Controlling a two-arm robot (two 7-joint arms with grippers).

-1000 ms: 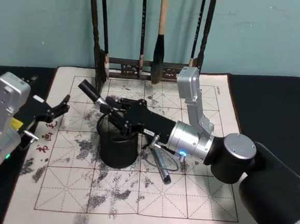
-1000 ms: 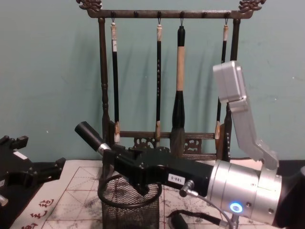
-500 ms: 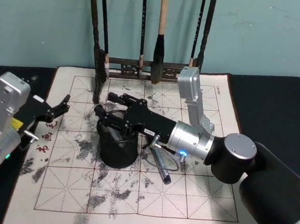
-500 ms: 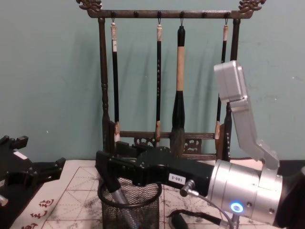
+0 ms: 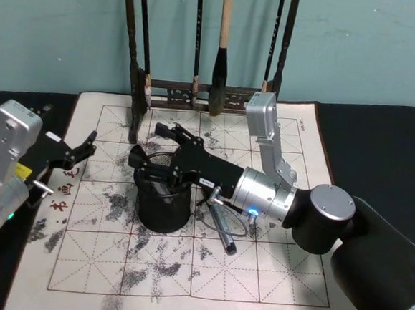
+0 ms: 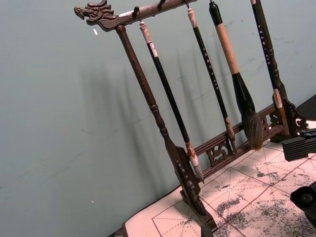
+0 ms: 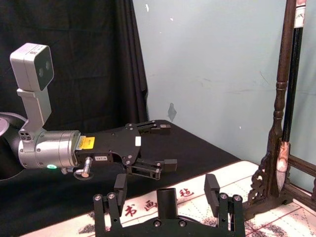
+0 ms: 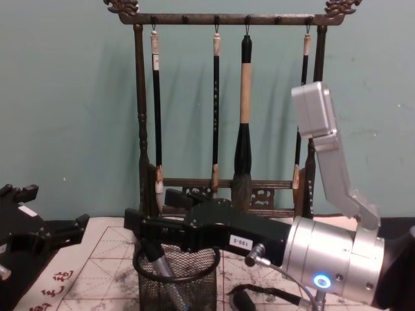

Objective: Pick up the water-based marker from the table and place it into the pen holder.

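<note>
1. The right gripper [image 5: 151, 145] is seen at the centre of the head frame, just above the pen holder [image 5: 164, 209]; its fingers are spread apart and nothing is clamped.
2. The water-based marker [image 8: 157, 262] is seen leaning inside the pen holder, at the lower left of the chest frame.
3. The left gripper [image 5: 84, 150] is seen at the left edge of the head frame; its fingers are parted.
</note>
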